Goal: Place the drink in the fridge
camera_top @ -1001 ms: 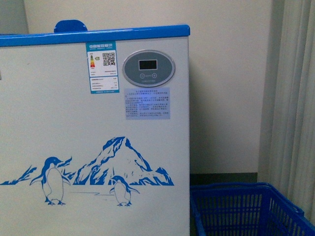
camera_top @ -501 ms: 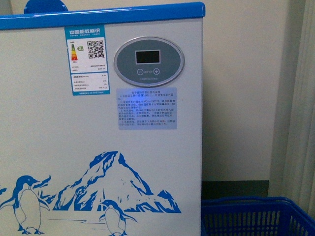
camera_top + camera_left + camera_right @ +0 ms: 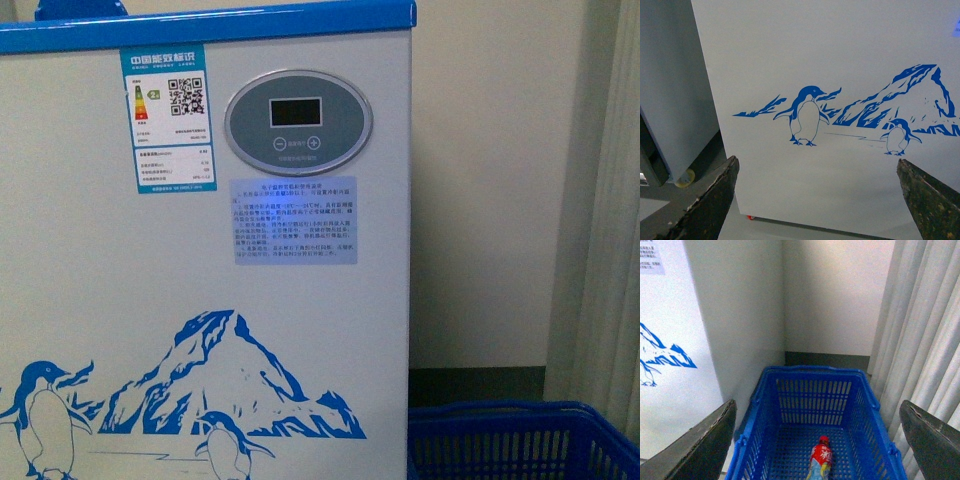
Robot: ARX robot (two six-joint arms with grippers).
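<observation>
The fridge (image 3: 200,300), a white chest cooler with a blue top rim and a blue penguin-and-mountain picture, fills the left of the front view; its front also fills the left wrist view (image 3: 840,75), one small red wheel (image 3: 750,217) showing under it. The drink (image 3: 821,460), a small bottle with a red cap and red label, lies on its side on the floor of the blue basket (image 3: 812,375). My right gripper (image 3: 817,440) hangs open above the basket, apart from the drink. My left gripper (image 3: 817,195) is open, facing the fridge front, holding nothing.
The blue basket (image 3: 520,440) stands on the floor right of the fridge, against a beige wall with a dark skirting. Pale curtains (image 3: 920,340) hang right of the basket. A grey cabinet side (image 3: 670,90) stands beside the fridge in the left wrist view.
The front view has closed in on the fridge: its panel and labels look larger and the top rim sits higher in frame. The basket sits a little lower right in frame but has not moved.
</observation>
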